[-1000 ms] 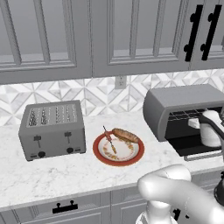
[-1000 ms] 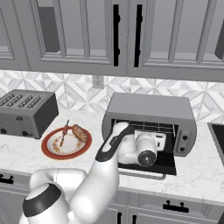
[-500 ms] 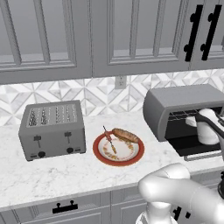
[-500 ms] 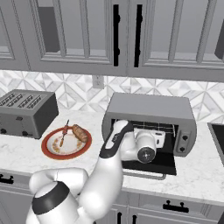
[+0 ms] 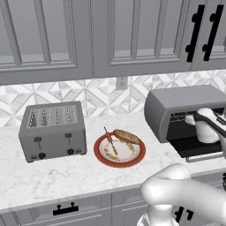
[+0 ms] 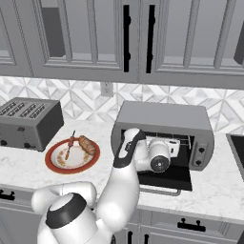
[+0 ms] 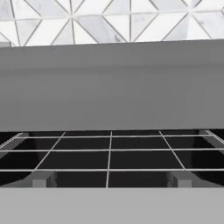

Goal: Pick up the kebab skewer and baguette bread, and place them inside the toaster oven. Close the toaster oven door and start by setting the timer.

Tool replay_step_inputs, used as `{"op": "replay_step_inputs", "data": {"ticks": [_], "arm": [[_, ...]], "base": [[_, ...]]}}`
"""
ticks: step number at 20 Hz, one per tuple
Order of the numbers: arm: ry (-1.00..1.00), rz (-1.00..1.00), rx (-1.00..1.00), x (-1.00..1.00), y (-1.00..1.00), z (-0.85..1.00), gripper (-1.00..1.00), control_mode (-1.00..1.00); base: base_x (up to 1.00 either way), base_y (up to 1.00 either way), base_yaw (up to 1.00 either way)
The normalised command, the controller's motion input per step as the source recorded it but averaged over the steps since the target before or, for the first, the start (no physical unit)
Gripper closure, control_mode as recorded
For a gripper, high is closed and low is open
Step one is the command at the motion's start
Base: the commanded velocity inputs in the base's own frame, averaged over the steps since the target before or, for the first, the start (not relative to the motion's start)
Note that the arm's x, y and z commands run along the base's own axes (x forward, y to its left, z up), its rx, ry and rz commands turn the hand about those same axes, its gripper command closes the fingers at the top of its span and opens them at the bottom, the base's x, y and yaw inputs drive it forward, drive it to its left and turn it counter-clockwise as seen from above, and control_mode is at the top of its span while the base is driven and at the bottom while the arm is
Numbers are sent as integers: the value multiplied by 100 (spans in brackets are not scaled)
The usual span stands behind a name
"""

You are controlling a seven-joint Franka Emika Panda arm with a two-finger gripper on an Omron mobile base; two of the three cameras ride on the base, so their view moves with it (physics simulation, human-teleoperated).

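Note:
The kebab skewer (image 5: 110, 142) (image 6: 69, 145) and the baguette bread (image 5: 127, 137) (image 6: 87, 144) lie side by side on a red-rimmed plate (image 5: 120, 163) (image 6: 71, 169), left of the toaster oven (image 5: 176, 103) (image 6: 162, 116). The toaster oven door (image 6: 164, 179) (image 5: 201, 152) hangs folded down and open. My gripper (image 6: 174, 146) (image 5: 190, 120) (image 7: 109, 179) is at the oven's mouth, pointing in over the wire rack (image 7: 109, 151). It is open, with nothing between its fingers.
A grey four-slot toaster (image 5: 53, 130) (image 6: 28, 121) stands left of the plate. Wall cabinets hang above the tiled backsplash. Bare marble counter runs in front of the plate and toaster. My arm crosses in front of the oven's left half in the right base view.
My hand has risen slightly and edged further toward the oven's opening. The gripper stayed open. The skewer, bread and door have not moved.

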Motion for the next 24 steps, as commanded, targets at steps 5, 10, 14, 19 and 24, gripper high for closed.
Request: {"op": "replay_step_inputs", "data": {"ticks": [5, 10, 14, 19, 24], "arm": [[4, 0, 0, 6, 0, 0, -100, -100], [4, 0, 0, 14, 0, 0, -100, -100], [1, 0, 0, 29, 0, 0, -100, -100], [11, 0, 0, 9, 0, -13, -100, -100], [18, 0, 0, 0, 0, -25, -100, -100]], "base": [[0, 0, 0], [0, 0, 0], [0, 0, 0], [0, 0, 0], [0, 0, 0]]}}
